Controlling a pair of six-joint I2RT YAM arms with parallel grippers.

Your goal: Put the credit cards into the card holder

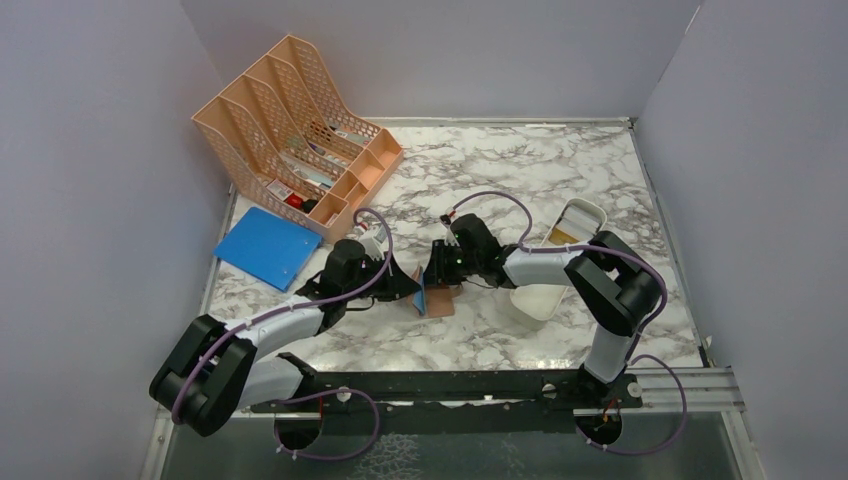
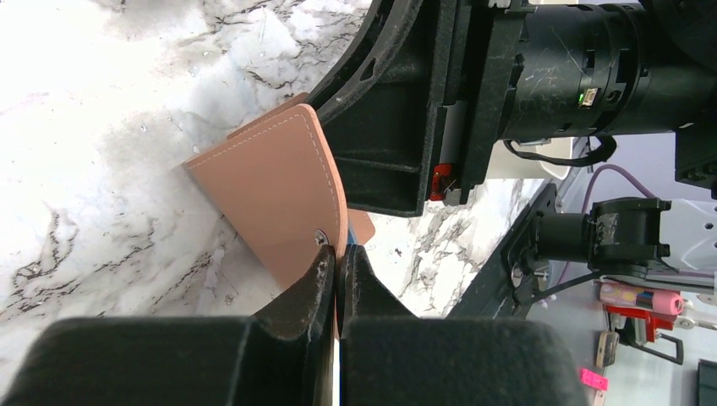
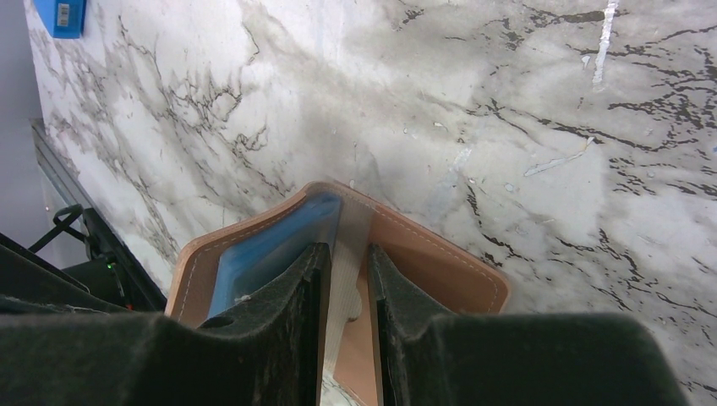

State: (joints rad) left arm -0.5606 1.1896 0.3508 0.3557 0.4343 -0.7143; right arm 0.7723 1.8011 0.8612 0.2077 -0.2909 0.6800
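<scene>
Centrally on the marble table [image 1: 560,160], the two arms meet over the job: the left arm [image 1: 270,330] reaches in from the near left and the right arm [image 1: 600,280] folds in from the near right. A peach mesh file organiser [image 1: 290,110] stands at the far left corner, with a blue folder [image 1: 262,247] lying flat just in front of it. A white tray [image 1: 540,298] lies to the right, behind the right arm, with a yellowish card [image 1: 563,236] in it. The card holder [image 1: 437,297] stands partly open between the two grippers, tan outside and blue inside. The left gripper [image 2: 338,258] is pressed closed at the flap's edge beside the snap stud; whether it pinches the flap cannot be told. The right gripper [image 3: 342,254], jaws narrow, reaches down inside the open fold.
</scene>
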